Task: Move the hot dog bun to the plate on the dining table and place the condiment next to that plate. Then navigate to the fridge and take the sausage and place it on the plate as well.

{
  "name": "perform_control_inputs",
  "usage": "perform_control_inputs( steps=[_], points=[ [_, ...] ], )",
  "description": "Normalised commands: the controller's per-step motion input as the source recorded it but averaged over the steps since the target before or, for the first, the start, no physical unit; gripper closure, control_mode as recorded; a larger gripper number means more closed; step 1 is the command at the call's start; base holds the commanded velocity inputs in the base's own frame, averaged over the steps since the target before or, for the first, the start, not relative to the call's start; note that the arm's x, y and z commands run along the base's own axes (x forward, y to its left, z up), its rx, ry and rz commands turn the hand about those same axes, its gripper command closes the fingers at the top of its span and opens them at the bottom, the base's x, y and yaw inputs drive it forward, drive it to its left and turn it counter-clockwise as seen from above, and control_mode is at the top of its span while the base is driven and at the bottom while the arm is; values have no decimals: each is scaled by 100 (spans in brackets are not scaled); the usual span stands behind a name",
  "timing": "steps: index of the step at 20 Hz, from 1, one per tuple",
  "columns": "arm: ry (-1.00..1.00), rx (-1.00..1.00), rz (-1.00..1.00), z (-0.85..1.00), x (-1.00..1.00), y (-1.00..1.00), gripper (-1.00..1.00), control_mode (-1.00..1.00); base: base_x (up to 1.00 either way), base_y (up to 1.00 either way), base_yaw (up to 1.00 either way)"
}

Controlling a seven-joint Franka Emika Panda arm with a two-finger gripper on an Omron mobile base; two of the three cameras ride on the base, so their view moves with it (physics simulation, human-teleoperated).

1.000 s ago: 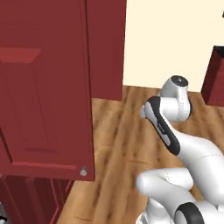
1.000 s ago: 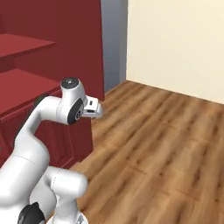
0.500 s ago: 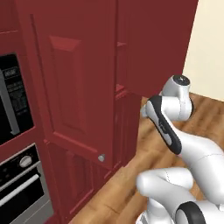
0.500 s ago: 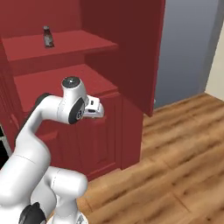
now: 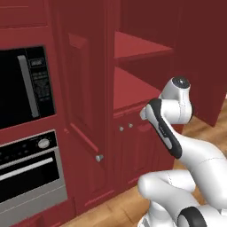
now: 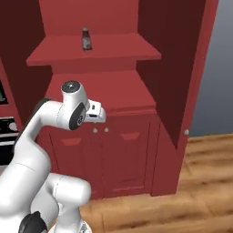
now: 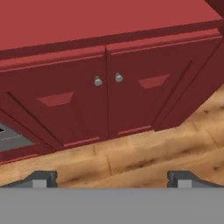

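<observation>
— Condiment position?
— Upright on the upper shelf of the open red cabinet (well above the arm).
— Gripper?
— Jaws spread wide, empty, facing the lower cabinet doors.

1. The place is a home kitchen, rendered rather than photographed.
2. A tall run of dark red cabinets fills the wall, with panelled double doors and small round metal knobs.
3. Built into the cabinetry on the left is a black microwave with a vertical handle and a control panel, and below it a steel oven with a dial and bar handle.
4. An open niche holds a red shelf with a small bottle standing on it, above a red counter.
5. The floor is laid in warm brown wooden planks.
</observation>
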Motion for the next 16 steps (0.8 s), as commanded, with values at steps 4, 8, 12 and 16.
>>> perform_control_inputs(
  steps=[4, 8, 12, 16],
  points=[
    [0, 0, 0, 0, 0, 0, -100, 100, 58, -67, 54],
    [0, 0, 0, 0, 0, 0, -100, 100, 75, -23, 29],
    [0, 0, 0, 0, 0, 0, -100, 100, 57, -5, 2],
    [0, 0, 0, 0, 0, 0, -100, 100, 52, -35, 2]
  ],
)
